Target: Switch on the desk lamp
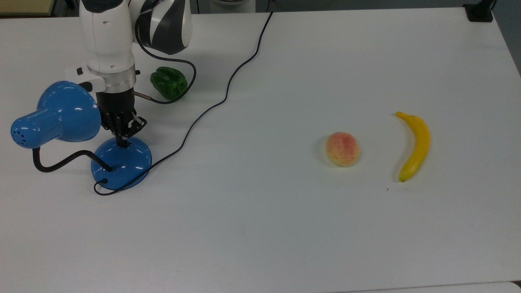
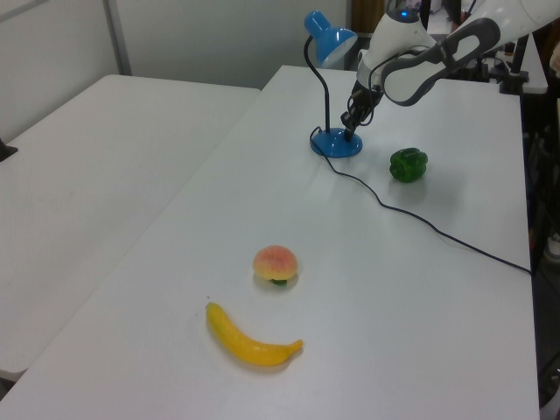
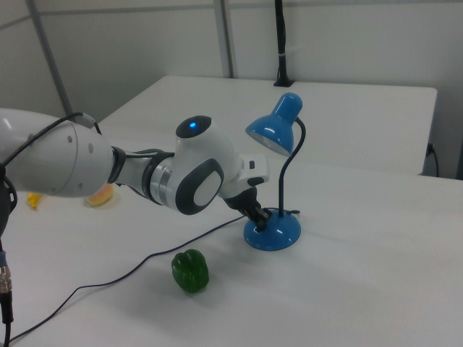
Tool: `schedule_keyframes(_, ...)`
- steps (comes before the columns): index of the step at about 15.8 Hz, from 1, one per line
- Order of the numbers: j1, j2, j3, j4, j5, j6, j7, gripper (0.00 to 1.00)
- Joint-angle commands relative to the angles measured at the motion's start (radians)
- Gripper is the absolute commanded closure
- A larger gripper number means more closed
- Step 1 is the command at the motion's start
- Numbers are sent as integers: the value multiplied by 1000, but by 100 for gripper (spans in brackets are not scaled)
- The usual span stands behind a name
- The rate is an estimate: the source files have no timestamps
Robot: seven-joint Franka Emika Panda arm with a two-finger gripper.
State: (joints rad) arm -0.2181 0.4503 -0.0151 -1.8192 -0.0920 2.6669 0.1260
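The desk lamp stands at the top view's left, its blue domed base (image 1: 129,163) on the white table and its cone shade (image 1: 61,112) held up on a black bendy neck (image 1: 61,163). My gripper (image 1: 121,141) points down at a slant with its fingers shut together. Its tip rests on the top of the base, right where the small black switch sits, and hides it. The same contact shows in the left view, gripper (image 2: 352,131) on base (image 2: 337,143), and in the right view, gripper (image 3: 261,220) on base (image 3: 275,233). No glow shows under the shade (image 3: 273,126).
The lamp's black cord (image 1: 228,85) snakes from the base across the table to its far edge. A green pepper (image 1: 169,83) lies just behind the gripper. A peach (image 1: 342,149) and a banana (image 1: 414,145) lie far toward the top view's right.
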Motion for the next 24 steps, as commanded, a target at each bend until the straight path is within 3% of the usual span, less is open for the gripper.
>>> schedule_keyframes(1,2,28,-2,15,-17,45,18,100)
schedule_keyframes(15,3,1,-2,3,-35,34,17,100)
schedule_keyframes(24,16,-94,24,-6,-35,-252,17,100)
